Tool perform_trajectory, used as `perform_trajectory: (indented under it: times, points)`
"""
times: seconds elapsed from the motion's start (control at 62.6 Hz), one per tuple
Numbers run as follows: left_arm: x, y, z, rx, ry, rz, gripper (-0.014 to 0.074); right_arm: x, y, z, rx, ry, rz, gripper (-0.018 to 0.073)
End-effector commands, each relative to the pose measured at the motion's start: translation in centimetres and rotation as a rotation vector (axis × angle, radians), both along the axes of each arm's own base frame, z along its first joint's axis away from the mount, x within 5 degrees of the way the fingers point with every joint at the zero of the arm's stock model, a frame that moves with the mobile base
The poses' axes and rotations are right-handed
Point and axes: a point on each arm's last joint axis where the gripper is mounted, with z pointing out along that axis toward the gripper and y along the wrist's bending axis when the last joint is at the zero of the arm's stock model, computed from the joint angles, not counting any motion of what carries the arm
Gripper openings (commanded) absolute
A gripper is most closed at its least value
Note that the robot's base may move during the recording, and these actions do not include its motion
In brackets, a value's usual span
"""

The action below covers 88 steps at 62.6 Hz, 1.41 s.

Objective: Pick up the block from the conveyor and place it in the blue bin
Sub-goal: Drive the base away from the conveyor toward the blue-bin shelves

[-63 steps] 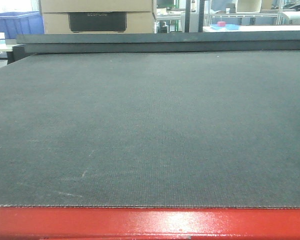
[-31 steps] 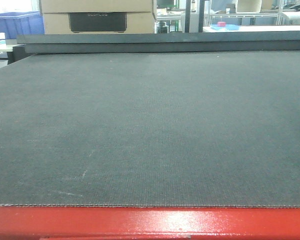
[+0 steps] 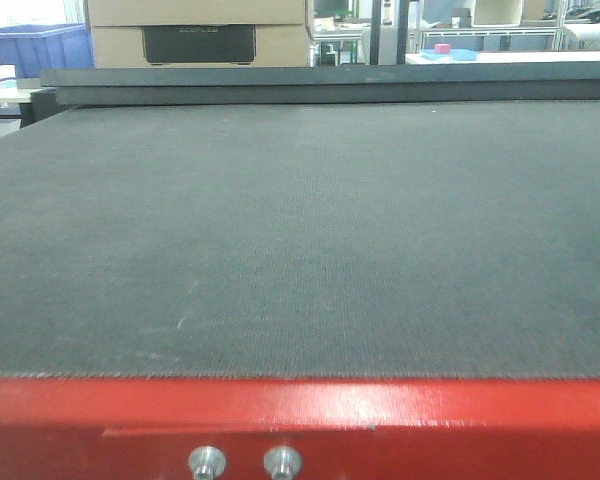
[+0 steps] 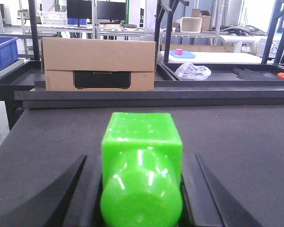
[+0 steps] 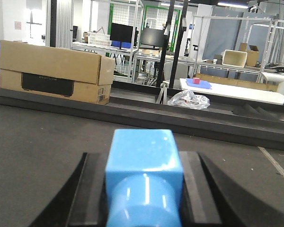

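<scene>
As I look low along the conveyor [image 3: 300,230], my left claw [image 4: 141,161] sits over its dark belt with a green block [image 4: 142,135] between the black fingers [image 4: 66,189]. Whether they pinch it or only flank it, I cannot tell. My right claw [image 5: 142,158], also over the conveyor, has a light blue block [image 5: 143,151] between its fingers [image 5: 92,189]. They lie close along its sides, though I cannot tell if they press.

The blue bin [image 3: 35,45] stands beyond the conveyor's far left corner. A cardboard box [image 3: 200,30] rests just past the conveyor's far edge, left of middle. A crumpled plastic bag [image 4: 193,71] lies behind that edge, further right. On the conveyor's near side the red frame [image 3: 300,415] shows two silver bolts [image 3: 208,462].
</scene>
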Motion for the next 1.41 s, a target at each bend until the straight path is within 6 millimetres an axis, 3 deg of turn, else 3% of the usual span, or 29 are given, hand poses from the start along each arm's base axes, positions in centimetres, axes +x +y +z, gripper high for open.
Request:
perform_trajectory:
  times: [0.0,1.39]
  points:
    - [-0.21,-0.04,0.37,0.0,-0.033,-0.007,-0.0111,-0.11,0.01,0.05,-0.009,-0.014,0.002,-0.0162]
    - [-0.21,-0.04,0.37,0.0,-0.033,-0.007,-0.0111,-0.11,0.01,0.05,-0.009,-0.014,0.002,-0.0162]
